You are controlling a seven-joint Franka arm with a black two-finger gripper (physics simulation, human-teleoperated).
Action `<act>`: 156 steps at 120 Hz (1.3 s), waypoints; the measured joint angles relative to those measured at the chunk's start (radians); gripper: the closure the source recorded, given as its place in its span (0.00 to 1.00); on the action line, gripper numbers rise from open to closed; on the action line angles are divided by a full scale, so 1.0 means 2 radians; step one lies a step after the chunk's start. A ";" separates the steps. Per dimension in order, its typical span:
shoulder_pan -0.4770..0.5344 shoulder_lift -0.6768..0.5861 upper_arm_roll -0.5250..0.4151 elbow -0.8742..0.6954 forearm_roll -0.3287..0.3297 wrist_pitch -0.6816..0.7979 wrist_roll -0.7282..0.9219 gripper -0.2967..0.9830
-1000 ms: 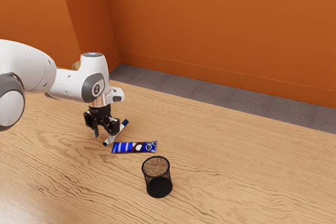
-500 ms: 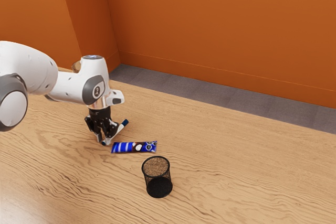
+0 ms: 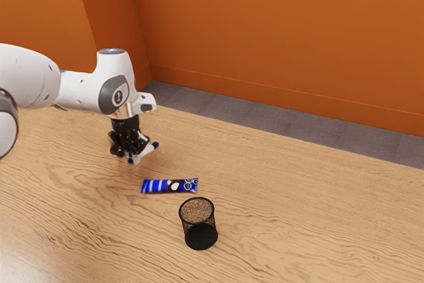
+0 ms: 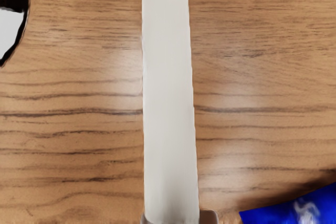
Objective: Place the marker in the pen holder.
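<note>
Marker (image 4: 168, 98) is clamped between the jaws and looks clear of the table (image 3: 298, 217); carrying, upending and release into the holder (image 3: 199, 225) remain.

Orange wall (image 3: 278, 31), gray flr (image 3: 278, 121) behind wood-grain tbl (image 3: 311, 230) w/ glare.

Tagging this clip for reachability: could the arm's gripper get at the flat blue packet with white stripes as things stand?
Probably not to grasp it: the gripper looks shut on the white marker with dark blue ends. Otherwise the way seems free; nothing lies on the blue packet.
</note>
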 joint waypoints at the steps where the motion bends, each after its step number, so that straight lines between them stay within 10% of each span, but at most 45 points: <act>1: -0.001 -0.002 0.000 0.001 0.000 -0.001 0.000 0.84; 99: -0.178 -0.139 -0.005 0.082 0.041 -0.431 -0.025 0.83; 156: -0.271 -0.081 -0.005 0.119 0.042 -0.499 -0.060 0.83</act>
